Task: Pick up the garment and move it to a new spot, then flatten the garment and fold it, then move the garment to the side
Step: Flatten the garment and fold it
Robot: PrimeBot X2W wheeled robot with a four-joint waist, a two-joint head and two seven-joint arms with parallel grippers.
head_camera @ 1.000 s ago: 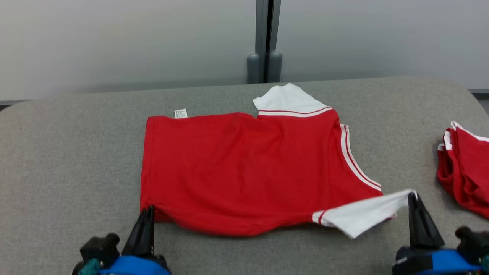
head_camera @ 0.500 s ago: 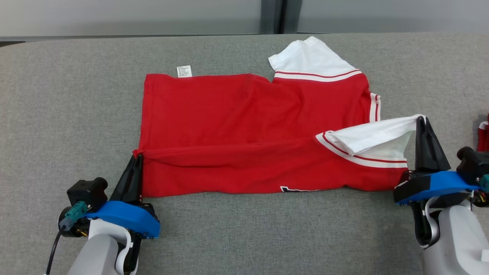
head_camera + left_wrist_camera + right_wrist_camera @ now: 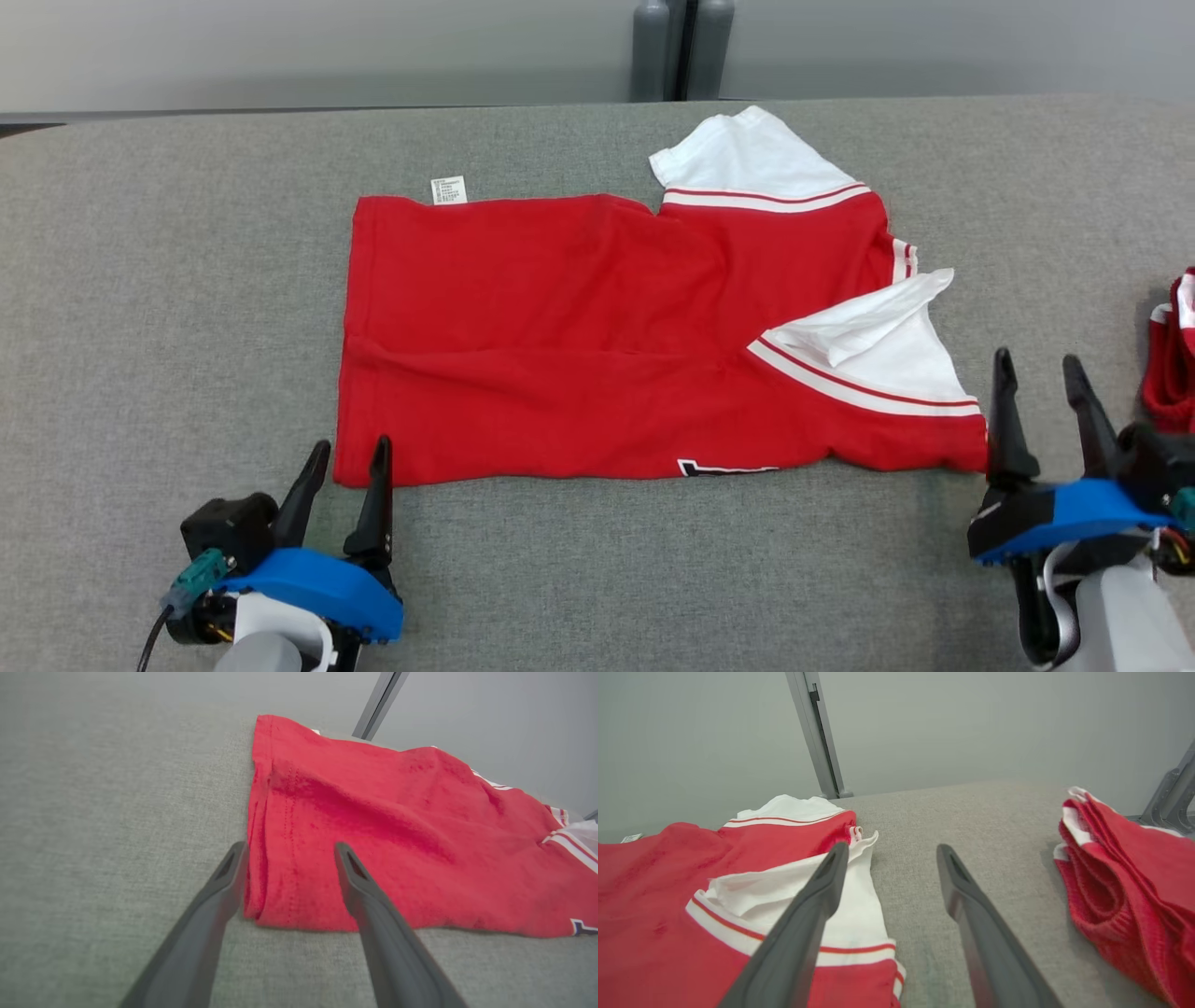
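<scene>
Soft, limp shirt (image 3: 579,327), probably light; left gripper (image 3: 351,450) at seven o'clock, right gripper (image 3: 1036,362) at four, both agape, empty; pinch hem corners

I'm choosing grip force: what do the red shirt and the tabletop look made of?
The red shirt looks like soft matte knit, perhaps cotton jersey: it creases and shows stitched hems. The table seems covered in grey, matte woven fabric with a speckled texture.

Our head camera looks forward and down over the left gripper (image 3: 352,444) and right gripper (image 3: 1036,357); each wrist camera sits low, close behind its fingers (image 3: 205,914), facing ahead along the table (image 3: 140,280); all three share the garment (image 3: 560,327).
</scene>
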